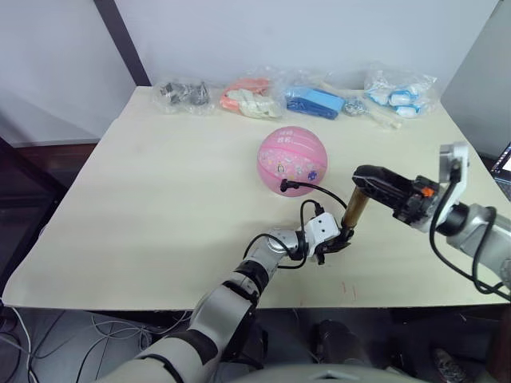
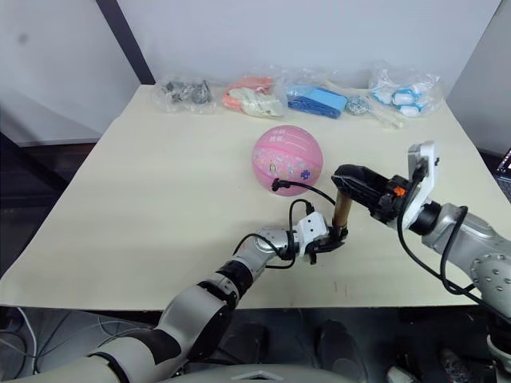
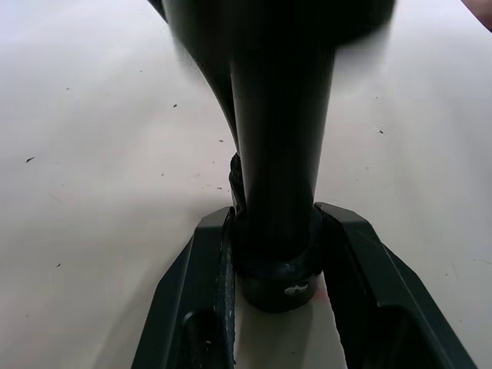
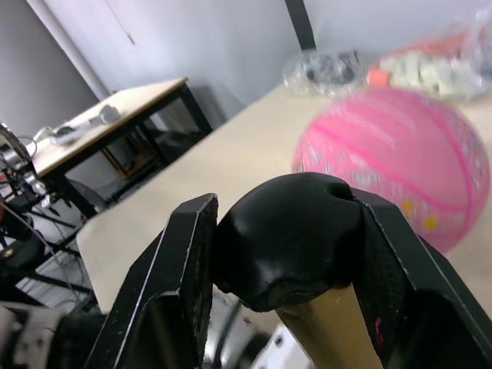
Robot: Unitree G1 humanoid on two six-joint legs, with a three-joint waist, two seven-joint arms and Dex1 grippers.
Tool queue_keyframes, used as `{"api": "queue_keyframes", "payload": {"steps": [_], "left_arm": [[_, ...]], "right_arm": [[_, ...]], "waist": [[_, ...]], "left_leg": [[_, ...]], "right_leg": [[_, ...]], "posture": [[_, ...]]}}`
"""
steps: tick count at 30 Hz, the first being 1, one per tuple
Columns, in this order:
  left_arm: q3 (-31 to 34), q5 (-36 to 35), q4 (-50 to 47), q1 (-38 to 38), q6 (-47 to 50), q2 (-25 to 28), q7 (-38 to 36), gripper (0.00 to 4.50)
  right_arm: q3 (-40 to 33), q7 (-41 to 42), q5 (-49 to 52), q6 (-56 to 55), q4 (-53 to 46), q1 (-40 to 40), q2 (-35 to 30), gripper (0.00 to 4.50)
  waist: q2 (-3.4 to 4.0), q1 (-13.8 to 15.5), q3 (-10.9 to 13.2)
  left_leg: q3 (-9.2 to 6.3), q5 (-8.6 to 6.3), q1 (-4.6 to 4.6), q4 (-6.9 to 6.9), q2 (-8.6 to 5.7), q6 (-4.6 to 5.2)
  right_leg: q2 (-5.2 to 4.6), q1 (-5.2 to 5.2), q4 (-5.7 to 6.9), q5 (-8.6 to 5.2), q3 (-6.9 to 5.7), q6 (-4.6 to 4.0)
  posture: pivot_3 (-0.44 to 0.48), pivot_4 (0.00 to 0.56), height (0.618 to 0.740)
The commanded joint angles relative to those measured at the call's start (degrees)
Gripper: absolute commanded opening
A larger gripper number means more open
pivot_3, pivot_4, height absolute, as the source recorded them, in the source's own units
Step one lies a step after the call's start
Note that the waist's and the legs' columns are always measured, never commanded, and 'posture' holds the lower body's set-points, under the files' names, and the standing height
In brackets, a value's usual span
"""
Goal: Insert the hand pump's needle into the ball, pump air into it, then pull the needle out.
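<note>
The hand pump (image 1: 354,209) is held over the pale matte table (image 1: 160,207), near its front edge: a slim brass-coloured tube with smooth black ends. The left gripper (image 1: 335,243) is clamped around its black base cap, and the right gripper (image 1: 369,179) is clenched on the rounded black top. A thin black hose (image 1: 319,191) loops from the pump to the ball (image 1: 292,159), glossy pink rubber with small prints, just beyond on the table. Crinkled clear plastic bags (image 1: 319,97) line the far edge.
</note>
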Motion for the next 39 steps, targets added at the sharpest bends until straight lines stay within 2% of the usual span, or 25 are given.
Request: {"api": "queue_keyframes", "payload": {"steps": [1, 5, 9, 16, 18, 22, 33, 36, 39], "left_arm": [[-1.34, 2.26, 4.1, 2.57, 2.45, 1.07, -1.36, 1.1], [-1.35, 2.28, 4.16, 2.6, 2.45, 0.85, -1.2, 1.1], [-1.39, 2.34, 4.2, 2.61, 2.47, 0.72, -1.02, 1.1], [-1.46, 2.51, 4.39, 2.66, 2.47, 0.68, -0.91, 1.1], [-1.47, 2.55, 4.42, 2.7, 2.46, 0.67, -0.96, 1.1], [-1.49, 2.57, 4.5, 2.65, 2.41, 0.57, -1.02, 1.1], [-1.41, 2.6, 4.52, 2.66, 2.37, 0.94, -1.23, 1.1], [-1.43, 2.54, 4.43, 2.78, 2.41, 0.97, -1.32, 1.1], [-1.46, 2.44, 4.39, 2.79, 2.45, 0.98, -1.35, 1.1]], "right_arm": [[6.16, 0.22, -7.16, 2.29, 5.97, 3.59, 1.72, 1.9], [8.45, 2.05, -11.35, 1.69, 7.9, 5.62, 3.97, 1.9], [5.73, 2.37, -11.2, 2.04, 6.13, 5.8, 4.74, 1.9], [-10.48, -2.44, 5.85, 7.1, -0.97, -4.46, -2.27, 1.88], [-12.67, -3.88, 9.45, 8.66, -1.25, -6.72, -4.42, 1.87], [-16.96, -8.57, 18.6, 10.76, 0.18, -13.9, -10.17, 1.87], [-18.59, -16.49, 33.36, 11.88, 6.14, -25.81, -20.09, 1.87], [-18.45, -17.01, 33.68, 11.96, 5.49, -24.13, -19.59, 1.87], [-18.04, -17.17, 32.05, 11.38, 3.77, -19.73, -16.88, 1.87]], "waist": [[-0.01, -0.02, -0.07], [-0.12, -0.01, -0.35], [-0.11, -0.03, -0.59], [0.54, 0.25, 0.04], [0.79, 0.33, 0.36], [0.73, 0.35, 0.7], [0.65, 0.3, 1.08], [0.67, 0.32, 1.08], [0.63, 0.38, 1.07]], "left_leg": [[0.0, 0.0, 0.0, -0.01, 0.0, 0.0], [-0.01, 0.0, 0.05, -0.1, 0.0, 0.0], [-0.02, 0.0, 0.13, -0.25, 0.01, 0.0], [-0.04, 0.0, -0.05, -0.21, -0.07, 0.0], [-0.01, 0.01, -0.11, -0.2, -0.12, 0.0], [0.0, 0.01, -0.19, -0.17, -0.17, 0.01], [-0.03, 0.01, -0.6, 0.06, -0.17, 0.02], [-0.01, 0.02, -1.18, 0.26, -0.17, 0.03], [0.03, 0.02, -1.21, 0.27, -0.18, 0.03]], "right_leg": [[0.0, 0.0, 0.0, 0.0, 0.01, 0.0], [0.01, 0.0, 0.0, -0.03, 0.0, -0.06], [0.01, 0.01, 0.0, -0.07, -0.01, -0.11], [-0.1, -0.06, -0.02, -0.06, 0.0, -0.11], [-0.18, -0.1, -0.02, -0.06, 0.0, -0.11], [-0.35, -0.11, -0.05, -0.02, -0.01, -0.13], [-0.39, -0.35, -0.04, 0.09, -0.08, -0.23], [-0.37, -0.91, 0.03, 0.21, -0.04, -0.18], [-0.39, -0.94, 0.04, 0.23, 0.02, -0.17]], "posture": [[0.0, 0.15, 0.74], [0.0, 0.15, 0.74], [0.0, 0.15, 0.74], [0.0, 0.15, 0.74], [0.0, 0.15, 0.74], [0.0, 0.15, 0.74], [0.0, 0.15, 0.74], [0.0, 0.15, 0.74], [0.0, 0.15, 0.74]]}}
